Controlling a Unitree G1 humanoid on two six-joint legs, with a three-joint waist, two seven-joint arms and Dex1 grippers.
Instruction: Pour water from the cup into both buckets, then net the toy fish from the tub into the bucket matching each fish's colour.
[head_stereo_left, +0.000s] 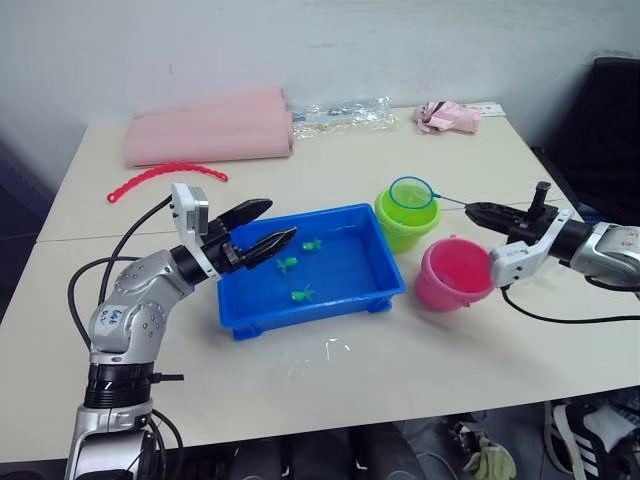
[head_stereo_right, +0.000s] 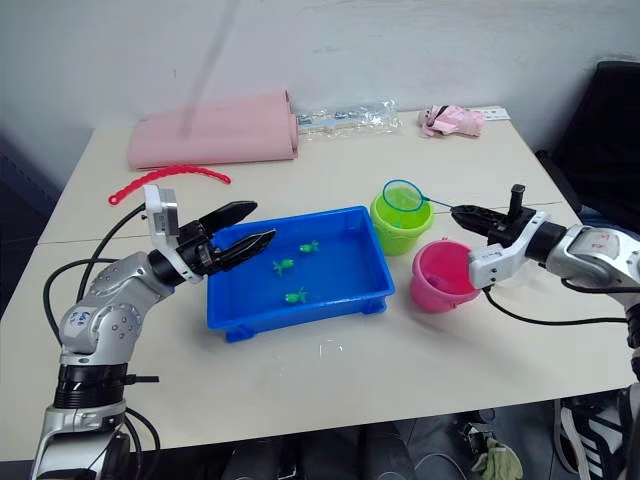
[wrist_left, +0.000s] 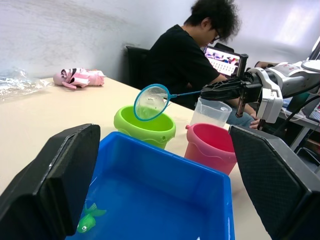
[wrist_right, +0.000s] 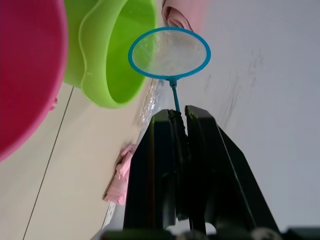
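The blue tub (head_stereo_left: 383, 268) sits mid-table with three green toy fish (head_stereo_left: 301, 294) in it. To its right stand the lime green bucket (head_stereo_left: 402, 228) and the hot pink bucket (head_stereo_left: 455, 276). My right gripper (head_stereo_left: 474, 209) is shut on the net's thin handle, holding the blue-rimmed hoop (head_stereo_left: 411, 192) over the green bucket. My left gripper (head_stereo_left: 268, 226) hangs open over the tub's left end, holding nothing. The clear cup (wrist_left: 211, 111) stands behind the pink bucket in the left wrist view.
A folded pink cloth (head_stereo_left: 209, 128), a red beaded chain (head_stereo_left: 165, 176), a clear plastic bag (head_stereo_left: 340, 115) and a pink toy (head_stereo_left: 447, 116) lie along the table's far side. A person (wrist_left: 187, 55) sits beyond the table's right end.
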